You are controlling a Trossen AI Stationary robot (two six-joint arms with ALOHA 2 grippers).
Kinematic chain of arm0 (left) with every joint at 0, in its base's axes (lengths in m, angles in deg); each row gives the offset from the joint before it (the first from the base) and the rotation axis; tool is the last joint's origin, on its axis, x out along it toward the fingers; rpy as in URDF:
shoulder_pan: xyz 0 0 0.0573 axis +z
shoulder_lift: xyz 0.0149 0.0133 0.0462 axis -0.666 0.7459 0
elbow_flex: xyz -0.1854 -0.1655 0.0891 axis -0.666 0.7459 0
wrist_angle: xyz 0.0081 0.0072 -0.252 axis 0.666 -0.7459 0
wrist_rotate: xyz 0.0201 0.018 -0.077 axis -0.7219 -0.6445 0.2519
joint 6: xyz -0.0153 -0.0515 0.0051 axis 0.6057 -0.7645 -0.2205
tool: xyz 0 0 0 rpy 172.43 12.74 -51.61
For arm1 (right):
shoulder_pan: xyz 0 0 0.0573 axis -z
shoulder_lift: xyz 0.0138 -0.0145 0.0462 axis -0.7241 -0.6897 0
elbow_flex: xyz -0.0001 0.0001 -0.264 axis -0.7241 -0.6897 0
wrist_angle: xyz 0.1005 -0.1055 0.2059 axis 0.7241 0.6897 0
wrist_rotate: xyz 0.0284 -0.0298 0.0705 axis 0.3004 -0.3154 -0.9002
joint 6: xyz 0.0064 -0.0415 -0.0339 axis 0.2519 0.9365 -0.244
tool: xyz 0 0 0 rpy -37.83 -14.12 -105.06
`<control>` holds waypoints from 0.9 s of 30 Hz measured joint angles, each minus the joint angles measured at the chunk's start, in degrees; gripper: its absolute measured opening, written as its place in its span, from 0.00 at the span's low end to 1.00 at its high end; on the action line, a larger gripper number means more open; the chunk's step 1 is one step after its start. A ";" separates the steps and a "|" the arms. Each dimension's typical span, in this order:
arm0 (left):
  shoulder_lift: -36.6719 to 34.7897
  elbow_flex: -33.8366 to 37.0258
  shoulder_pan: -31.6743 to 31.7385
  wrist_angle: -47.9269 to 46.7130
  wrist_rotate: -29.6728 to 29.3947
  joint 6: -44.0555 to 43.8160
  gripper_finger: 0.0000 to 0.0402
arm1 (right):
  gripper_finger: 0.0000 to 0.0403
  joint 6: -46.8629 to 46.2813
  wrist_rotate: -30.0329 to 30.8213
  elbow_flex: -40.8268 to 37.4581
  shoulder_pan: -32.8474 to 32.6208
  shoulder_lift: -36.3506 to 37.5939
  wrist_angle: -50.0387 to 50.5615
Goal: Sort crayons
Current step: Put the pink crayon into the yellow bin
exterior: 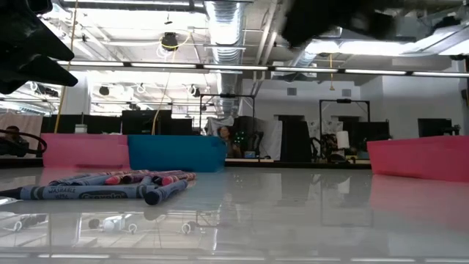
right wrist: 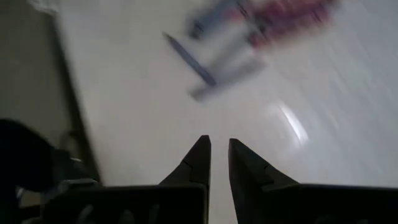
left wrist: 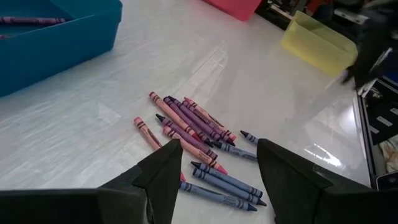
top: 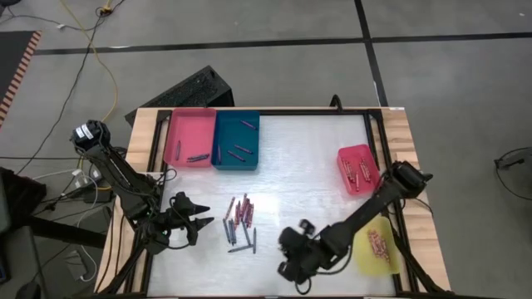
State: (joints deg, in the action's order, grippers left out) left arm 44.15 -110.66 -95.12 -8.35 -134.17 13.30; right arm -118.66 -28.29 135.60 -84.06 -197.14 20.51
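Note:
A loose pile of crayons (top: 239, 220), red, pink, purple and grey-blue, lies flat on the white table; it also shows in the left wrist view (left wrist: 193, 134), the low view (exterior: 110, 187) and, blurred, the right wrist view (right wrist: 249, 28). My left gripper (top: 202, 220) is open and empty, above the table just left of the pile; its fingers (left wrist: 217, 162) stop short of the pile without touching it. My right gripper (top: 283, 249) is shut and empty (right wrist: 219, 149), above the table to the right of the pile, toward the near edge.
A pink tray (top: 189, 137) and a blue tray (top: 237, 141) stand at the far left, each with a few crayons. A red tray (top: 359, 169) and a yellow tray (top: 376, 247) with crayons stand at the right edge. A black frame (top: 141, 149) borders the table.

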 joint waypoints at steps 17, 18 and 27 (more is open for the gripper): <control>-0.01 0.00 0.00 -0.28 0.10 -0.24 0.49 | 0.13 38.55 -3.30 -0.03 5.79 0.02 -21.14; -0.01 0.00 -0.01 -0.49 0.10 -0.24 0.49 | 0.13 39.05 -3.55 -0.04 5.98 0.02 -21.10; 0.01 0.00 -0.02 -0.71 0.06 -0.27 0.49 | 0.13 42.92 -3.53 -0.04 7.44 -2.29 -22.66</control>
State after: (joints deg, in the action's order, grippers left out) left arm 44.16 -110.66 -95.14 -9.06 -134.12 13.03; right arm -75.74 -31.81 135.56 -76.61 -199.43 -2.15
